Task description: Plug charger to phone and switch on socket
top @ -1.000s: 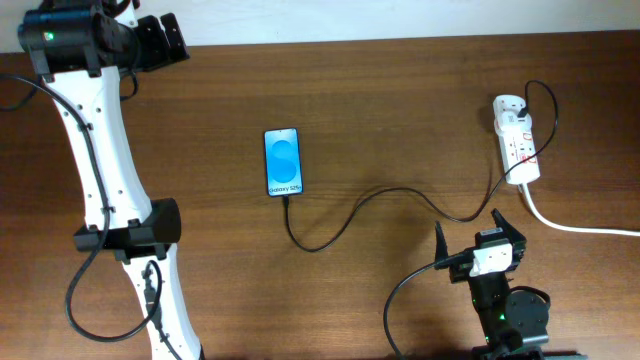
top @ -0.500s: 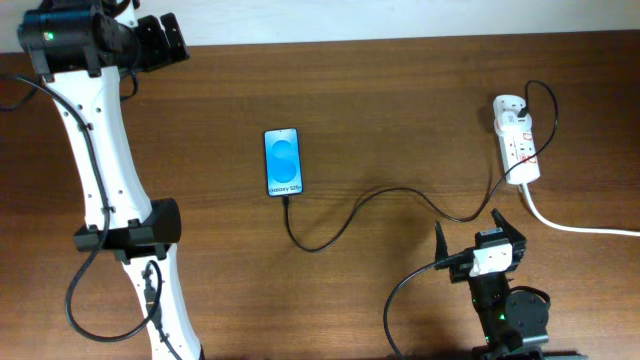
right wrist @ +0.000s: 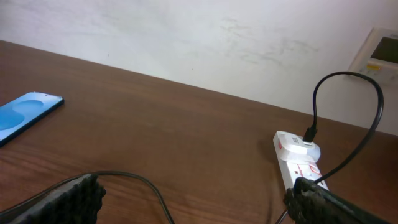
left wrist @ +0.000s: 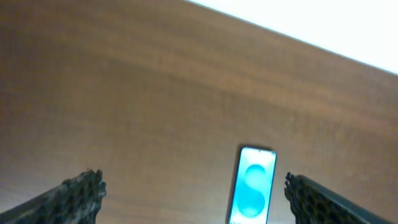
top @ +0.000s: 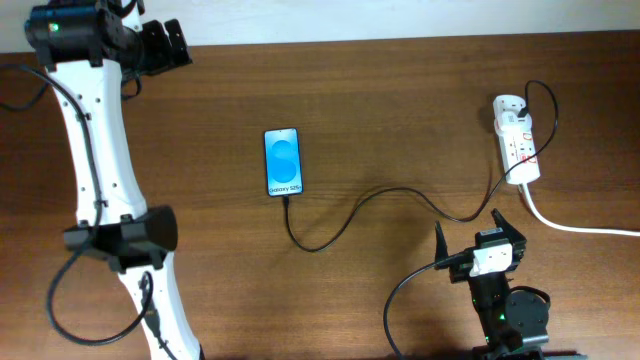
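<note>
The phone lies flat mid-table with its blue screen up, also seen in the left wrist view as the phone and at the left of the right wrist view as the phone. The thin black charger runs from the phone's lower edge in a loop across the table to the white socket at the right. A white adapter sits in the socket. My left gripper hovers open at the far left back, well away from the phone. My right gripper is open near the front, below the socket, and holds nothing.
The strip's thick white cord runs off the right edge. My left arm's white links stretch along the left side of the table. A pale wall and a wall panel stand behind the table's back edge.
The left arm has shifted slightly to the left, its elbow lower and further left. The right arm, phone, cable and socket have not moved.
</note>
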Action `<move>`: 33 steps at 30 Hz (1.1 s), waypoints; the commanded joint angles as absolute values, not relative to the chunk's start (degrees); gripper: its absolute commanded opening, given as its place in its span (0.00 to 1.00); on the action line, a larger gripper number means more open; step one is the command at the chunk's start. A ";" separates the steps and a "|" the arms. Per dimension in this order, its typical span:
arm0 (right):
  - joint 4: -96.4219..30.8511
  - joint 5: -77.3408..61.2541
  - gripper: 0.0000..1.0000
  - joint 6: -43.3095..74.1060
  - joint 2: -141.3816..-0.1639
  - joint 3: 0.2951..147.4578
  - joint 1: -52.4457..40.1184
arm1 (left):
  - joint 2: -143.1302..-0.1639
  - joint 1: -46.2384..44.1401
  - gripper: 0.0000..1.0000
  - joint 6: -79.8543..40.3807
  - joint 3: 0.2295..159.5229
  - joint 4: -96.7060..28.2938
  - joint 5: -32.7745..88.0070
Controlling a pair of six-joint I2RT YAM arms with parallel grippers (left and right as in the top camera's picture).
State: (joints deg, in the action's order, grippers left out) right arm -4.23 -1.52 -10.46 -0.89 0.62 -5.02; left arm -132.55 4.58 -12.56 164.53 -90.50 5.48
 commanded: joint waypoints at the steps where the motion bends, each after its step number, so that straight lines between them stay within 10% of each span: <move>1: -4.47 -2.09 0.98 -10.09 -0.19 0.32 -4.75 | -116.62 4.93 0.99 -12.73 140.79 -77.41 5.06; 10: -4.47 -2.09 0.98 -10.09 -0.19 0.32 -4.75 | -75.88 5.04 0.99 -2.87 80.14 -41.41 5.30; 33: -4.47 -2.09 0.98 -10.09 -0.21 0.32 -4.75 | -17.82 4.91 0.99 16.84 8.29 0.84 11.05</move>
State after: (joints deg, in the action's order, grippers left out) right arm -4.21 -1.52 -10.50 -0.62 0.62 -5.02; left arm -21.41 4.69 13.69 11.35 0.67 12.01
